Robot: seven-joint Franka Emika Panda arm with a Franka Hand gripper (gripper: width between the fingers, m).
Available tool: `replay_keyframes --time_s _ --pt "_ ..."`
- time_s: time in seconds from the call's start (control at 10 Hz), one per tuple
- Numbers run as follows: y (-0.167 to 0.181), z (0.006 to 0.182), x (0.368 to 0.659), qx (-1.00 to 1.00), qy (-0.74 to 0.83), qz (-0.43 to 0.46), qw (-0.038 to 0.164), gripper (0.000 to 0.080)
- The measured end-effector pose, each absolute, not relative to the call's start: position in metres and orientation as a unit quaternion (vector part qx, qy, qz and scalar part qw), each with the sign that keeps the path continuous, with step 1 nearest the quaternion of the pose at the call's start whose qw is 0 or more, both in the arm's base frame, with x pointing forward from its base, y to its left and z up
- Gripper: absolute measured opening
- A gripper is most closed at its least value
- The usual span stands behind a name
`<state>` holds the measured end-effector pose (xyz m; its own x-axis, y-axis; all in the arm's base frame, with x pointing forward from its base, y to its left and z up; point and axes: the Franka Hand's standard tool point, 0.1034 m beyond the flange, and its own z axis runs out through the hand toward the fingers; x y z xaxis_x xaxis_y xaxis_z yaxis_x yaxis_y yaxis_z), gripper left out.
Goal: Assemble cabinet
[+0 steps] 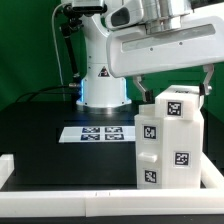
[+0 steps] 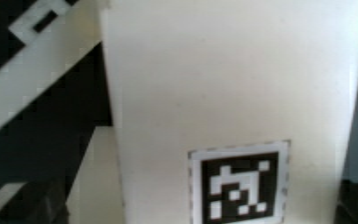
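Observation:
The cabinet (image 1: 168,140) is a large white box standing upright on the black table at the exterior view's right, with tags on its top and front faces. My gripper (image 1: 173,88) hangs just above its top. The jaws are spread wide, one dark finger (image 1: 140,88) off the cabinet's left side and the other (image 1: 207,84) at its right edge. In the wrist view the cabinet's white face (image 2: 211,90) fills the picture, with one tag (image 2: 243,185) low on it. I cannot make out the fingertips there.
The marker board (image 1: 97,132) lies flat on the table, left of the cabinet. The arm's base (image 1: 100,88) stands behind it. A white raised border (image 1: 60,192) runs along the table's front and left edges.

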<state>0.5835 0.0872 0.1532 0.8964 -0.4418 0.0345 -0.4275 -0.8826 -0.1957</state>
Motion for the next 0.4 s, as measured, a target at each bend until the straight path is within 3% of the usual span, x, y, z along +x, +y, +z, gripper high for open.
replay_keyframes --time_s 0.2,0.4 --pt "0.089 0.156 0.584 -0.970 0.223 -0.040 0.093 0.0788" --pt "0.084 0.173 0.582 -0.975 0.197 -0.035 0.095 0.0797"
